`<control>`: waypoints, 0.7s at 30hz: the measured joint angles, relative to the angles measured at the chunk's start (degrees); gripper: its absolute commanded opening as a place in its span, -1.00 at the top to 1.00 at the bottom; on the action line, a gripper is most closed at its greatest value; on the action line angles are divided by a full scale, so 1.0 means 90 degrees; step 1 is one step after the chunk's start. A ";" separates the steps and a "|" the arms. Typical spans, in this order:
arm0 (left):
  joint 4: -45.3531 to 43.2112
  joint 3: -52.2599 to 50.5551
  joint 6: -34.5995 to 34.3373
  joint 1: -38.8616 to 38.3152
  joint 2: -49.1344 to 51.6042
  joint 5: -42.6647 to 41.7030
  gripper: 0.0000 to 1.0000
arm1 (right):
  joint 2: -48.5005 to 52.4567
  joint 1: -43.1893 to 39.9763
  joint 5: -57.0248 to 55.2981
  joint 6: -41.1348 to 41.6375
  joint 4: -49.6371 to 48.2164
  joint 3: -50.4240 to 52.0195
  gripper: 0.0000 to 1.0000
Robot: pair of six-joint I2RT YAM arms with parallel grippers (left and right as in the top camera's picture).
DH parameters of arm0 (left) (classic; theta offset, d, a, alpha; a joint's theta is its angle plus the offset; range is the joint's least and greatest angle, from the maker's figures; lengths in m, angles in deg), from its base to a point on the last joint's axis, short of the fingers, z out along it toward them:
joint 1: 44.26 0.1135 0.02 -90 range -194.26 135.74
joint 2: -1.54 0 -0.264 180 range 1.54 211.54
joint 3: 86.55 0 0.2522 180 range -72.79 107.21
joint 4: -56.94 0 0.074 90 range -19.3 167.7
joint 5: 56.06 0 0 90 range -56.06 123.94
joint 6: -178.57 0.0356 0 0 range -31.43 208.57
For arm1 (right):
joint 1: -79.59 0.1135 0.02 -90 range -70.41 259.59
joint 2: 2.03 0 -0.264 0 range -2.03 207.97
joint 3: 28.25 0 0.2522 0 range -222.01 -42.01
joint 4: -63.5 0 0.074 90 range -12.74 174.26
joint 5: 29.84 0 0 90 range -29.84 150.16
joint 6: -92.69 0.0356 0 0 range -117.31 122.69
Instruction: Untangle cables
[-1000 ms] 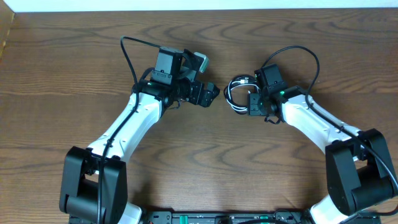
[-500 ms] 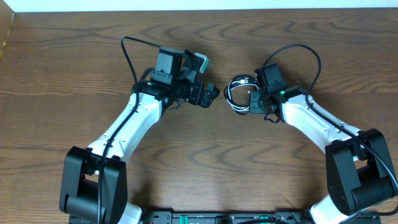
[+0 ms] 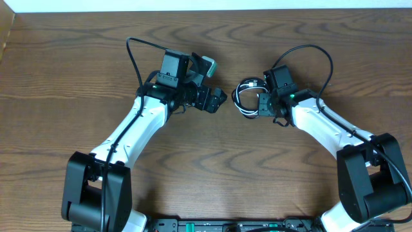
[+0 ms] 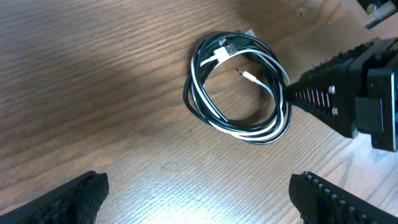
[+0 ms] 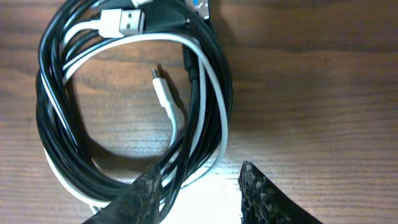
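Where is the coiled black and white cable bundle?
Overhead, the coiled cable bundle lies on the wooden table right of centre, at the tips of the right gripper, opposite the left gripper.

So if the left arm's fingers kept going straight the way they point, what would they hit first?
Probably the coiled black and white cables on the table ahead of the left fingers; the right fingers sit just beyond. Depth is unclear.

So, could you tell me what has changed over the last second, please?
Nothing visibly changed. The coiled black and white cables lie in the same spot on the table, the right gripper is still at the coil's edge with jaws apart, and the left gripper still hovers open beside it.
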 measured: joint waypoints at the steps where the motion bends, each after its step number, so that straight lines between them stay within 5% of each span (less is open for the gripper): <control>1: 0.0005 0.0000 0.0000 0.0000 0.0000 0.0000 -0.96 | 0.0017 0.0000 -0.0019 0.0012 -0.0022 0.0000 0.27; 7: 0.0092 0.0000 0.0056 0.0000 0.0000 0.0000 -0.96 | 0.0265 0.0002 -0.0066 0.0066 -0.0117 0.0000 0.23; 12: 0.0151 0.0000 0.0168 0.0000 0.0000 0.0000 -0.96 | 0.0335 0.0002 -0.0068 0.0112 -0.0155 0.0000 0.98; 21: 0.0158 0.0000 0.0189 0.0000 0.0000 0.0000 -0.96 | 0.0338 0.0000 -0.0073 0.0206 -0.0170 0.0000 0.98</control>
